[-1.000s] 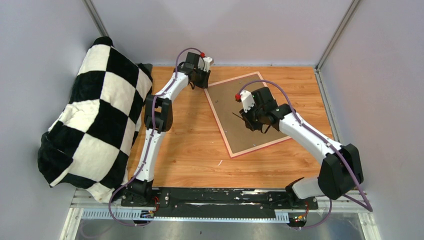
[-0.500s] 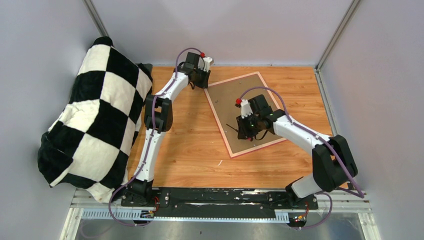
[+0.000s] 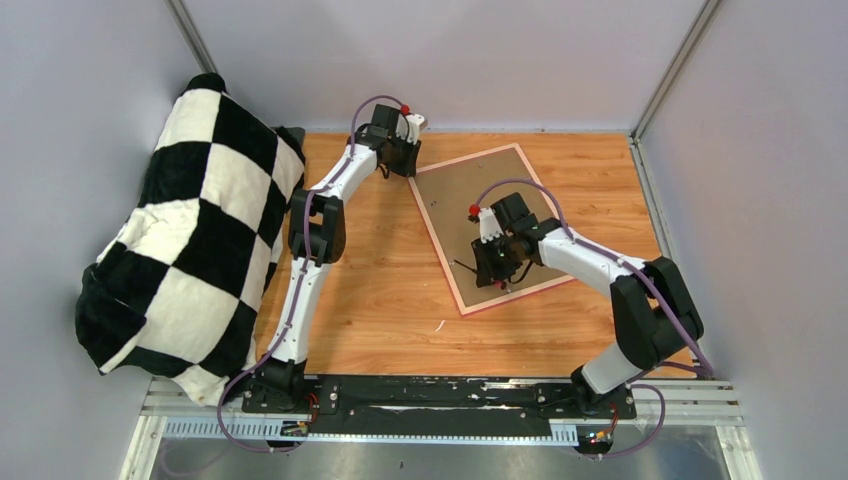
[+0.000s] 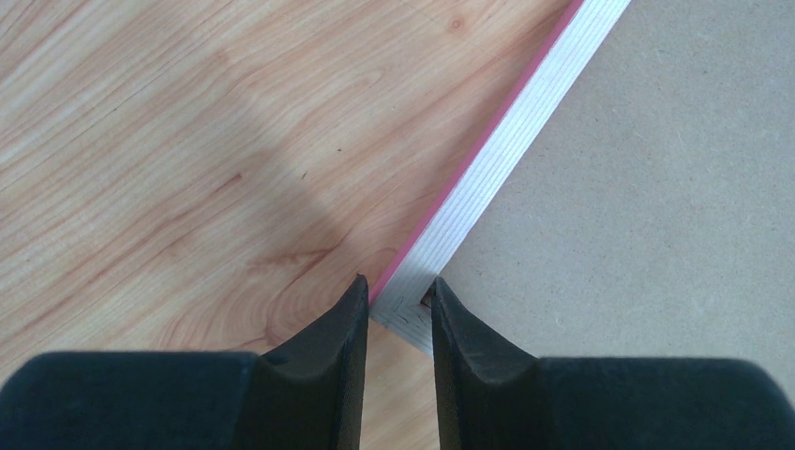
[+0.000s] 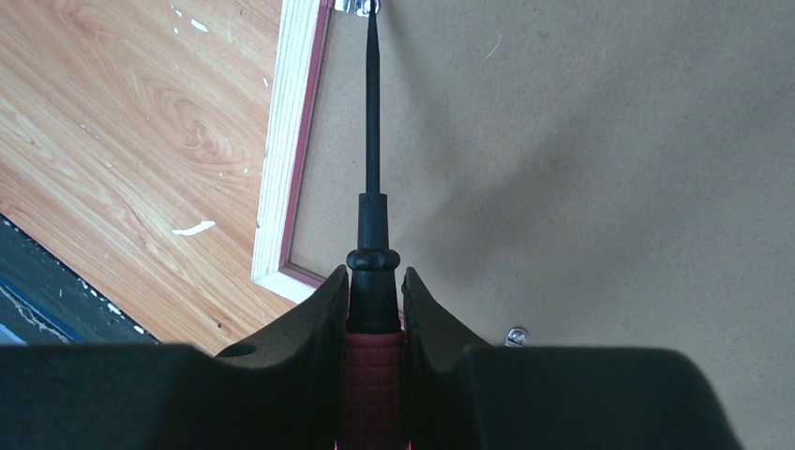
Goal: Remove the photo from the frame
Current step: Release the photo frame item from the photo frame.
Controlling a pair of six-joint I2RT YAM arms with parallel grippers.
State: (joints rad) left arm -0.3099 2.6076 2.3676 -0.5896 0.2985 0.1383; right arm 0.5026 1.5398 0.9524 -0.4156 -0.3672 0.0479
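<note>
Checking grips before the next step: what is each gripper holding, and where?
Right gripper clamps a black-shafted screwdriver by its red ribbed handle; left gripper pinches the pink-edged rectangular frame at a corner.

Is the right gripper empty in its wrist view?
No, the right gripper clamps a red-handled screwdriver whose tip reaches a metal tab.

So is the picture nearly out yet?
Not yet. The frame lies face down with its backing board in, hiding the photo. The left gripper pinches one corner; the right gripper holds a screwdriver, tip at a metal clip. Still to do: open clips, lift board, take photo.
</note>
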